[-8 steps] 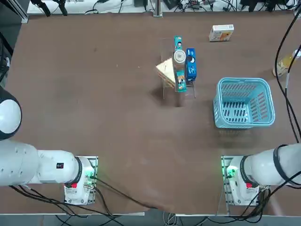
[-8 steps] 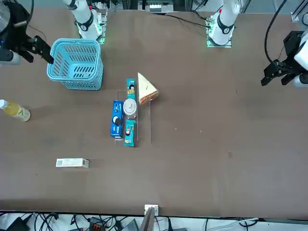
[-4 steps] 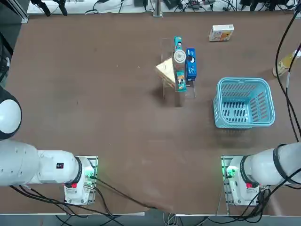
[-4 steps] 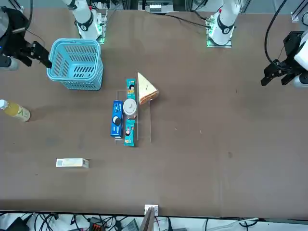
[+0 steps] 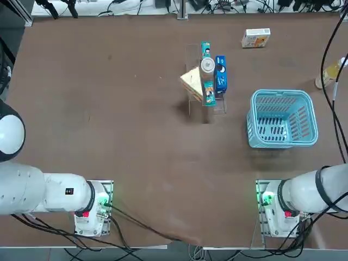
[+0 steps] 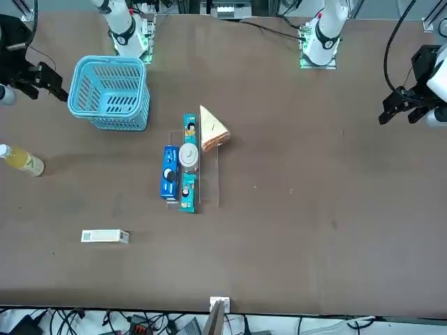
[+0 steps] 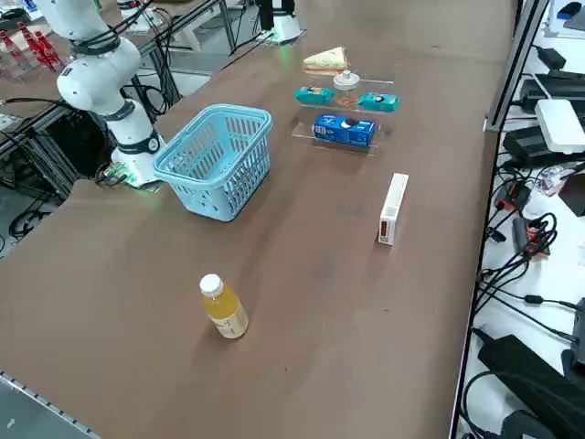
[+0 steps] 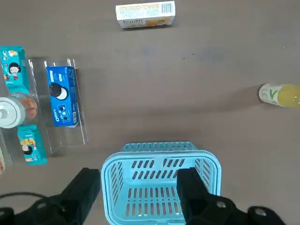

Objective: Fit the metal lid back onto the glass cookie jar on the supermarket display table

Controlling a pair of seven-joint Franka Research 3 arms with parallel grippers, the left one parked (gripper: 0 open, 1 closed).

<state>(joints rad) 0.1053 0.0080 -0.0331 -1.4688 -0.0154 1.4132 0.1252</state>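
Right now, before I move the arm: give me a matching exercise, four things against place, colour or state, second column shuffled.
Things
1. right gripper
2. glass cookie jar
3. bottle
4. basket

Place, colour or state
A. white cap, yellow contents
B. between two teal packets
C. light blue, slotted sides
D. open, in the air near the basket

Pairs: 1-D, 2-B, 3-A, 4-C
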